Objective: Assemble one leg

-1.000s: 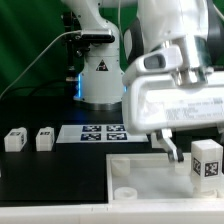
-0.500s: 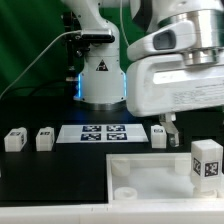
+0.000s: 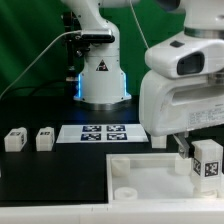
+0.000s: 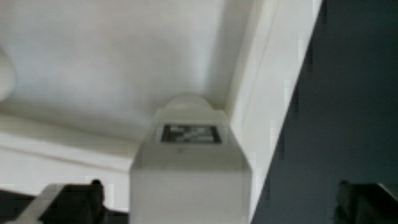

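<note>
One leg [image 3: 207,160], a white block with a square tag, stands upright in the white tray-like top [image 3: 140,175] at the exterior view's right. My gripper [image 3: 196,150] hangs just over it, open. In the wrist view the leg [image 4: 187,175] stands between my two dark fingertips [image 4: 71,200], closer to one of them and touching neither. Two more legs [image 3: 14,139] [image 3: 44,138] lie at the exterior view's left. A further white block [image 3: 159,136] shows partly behind my gripper.
The marker board [image 3: 100,132] lies behind the top. The arm's white base [image 3: 100,75] stands behind the board. A short round peg [image 3: 127,190] rises at the top's near corner. The top's rim [image 4: 267,100] runs beside the leg.
My gripper has moved toward the exterior view's right and risen a little, so that its fingers now stand at the upright leg. The leg and the other parts have not moved.
</note>
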Tool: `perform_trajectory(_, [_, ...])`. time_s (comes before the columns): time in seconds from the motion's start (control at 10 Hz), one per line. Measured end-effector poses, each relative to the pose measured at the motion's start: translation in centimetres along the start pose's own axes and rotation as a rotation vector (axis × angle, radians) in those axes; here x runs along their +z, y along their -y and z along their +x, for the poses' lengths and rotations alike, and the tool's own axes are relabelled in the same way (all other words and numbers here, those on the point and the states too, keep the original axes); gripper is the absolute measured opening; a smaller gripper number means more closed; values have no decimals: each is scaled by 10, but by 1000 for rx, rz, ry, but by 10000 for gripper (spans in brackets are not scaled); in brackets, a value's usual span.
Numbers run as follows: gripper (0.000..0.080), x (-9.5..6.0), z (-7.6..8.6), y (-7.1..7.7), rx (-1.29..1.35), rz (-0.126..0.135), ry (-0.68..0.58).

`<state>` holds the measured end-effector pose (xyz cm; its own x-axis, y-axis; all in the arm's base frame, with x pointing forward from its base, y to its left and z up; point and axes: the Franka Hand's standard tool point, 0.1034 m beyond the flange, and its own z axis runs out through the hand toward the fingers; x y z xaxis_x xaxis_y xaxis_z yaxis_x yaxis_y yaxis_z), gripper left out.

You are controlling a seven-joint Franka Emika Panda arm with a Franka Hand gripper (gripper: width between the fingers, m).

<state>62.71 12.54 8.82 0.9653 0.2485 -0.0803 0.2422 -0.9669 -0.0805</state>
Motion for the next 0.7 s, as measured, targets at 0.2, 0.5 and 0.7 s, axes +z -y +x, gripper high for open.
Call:
perform_trajectory(0.2, [649, 9, -1, 3, -2, 2, 4])
perform_trajectory(0.5, [473, 10, -2, 4, 40, 2, 5])
perform_trajectory(0.7, [316, 10, -2, 0, 197, -2, 5])
